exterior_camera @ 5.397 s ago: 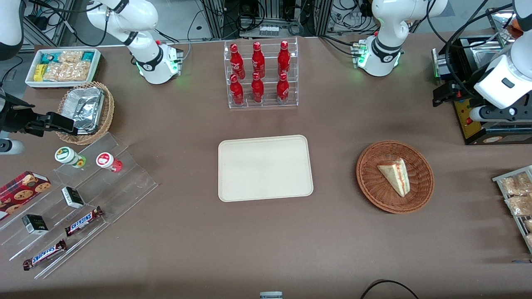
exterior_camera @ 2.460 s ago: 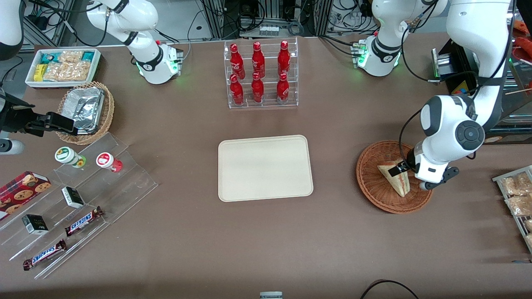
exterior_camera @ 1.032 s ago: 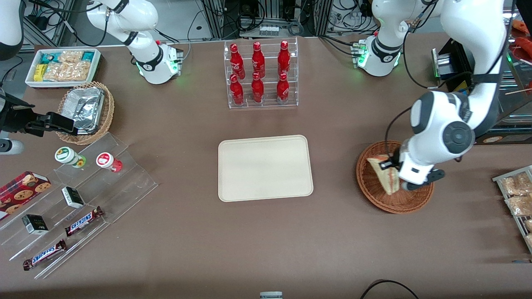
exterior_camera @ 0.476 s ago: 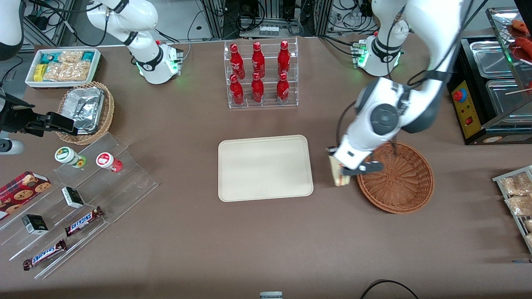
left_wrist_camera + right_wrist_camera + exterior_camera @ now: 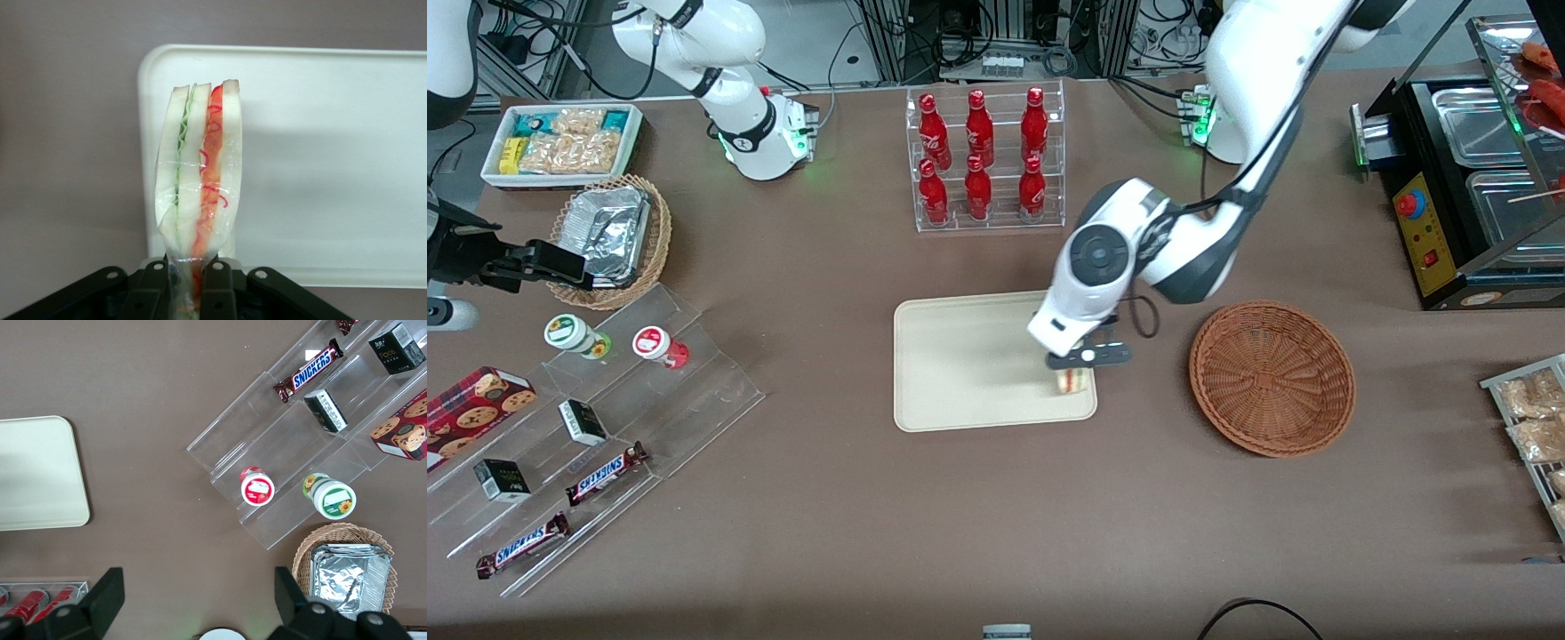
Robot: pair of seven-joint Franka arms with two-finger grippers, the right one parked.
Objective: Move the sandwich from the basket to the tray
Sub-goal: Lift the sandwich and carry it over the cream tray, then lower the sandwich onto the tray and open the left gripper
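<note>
The sandwich (image 5: pixel 199 180) was pinched upright in the claw (image 5: pixel 190 277), held over the tray (image 5: pixel 960 373) at the corner nearest the front camera on the basket (image 5: pixel 1272 378) side. The basket sat just beside the tray on the tabletop (image 5: pixel 871 516), nothing in it.

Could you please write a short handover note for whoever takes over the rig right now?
Gripper: shut on the sandwich, holding it by one end above the tray, at the tray's edge nearest the basket.
Sandwich: wrapped in clear film, hanging cut edge toward the wrist camera; not yet set down as far as I can tell.
Basket: holds nothing now, toward the working arm's end of the table.
Done: sandwich picked out of the basket and carried over the tray.
Left: lower it onto the tray, open the gripper, withdraw.
</note>
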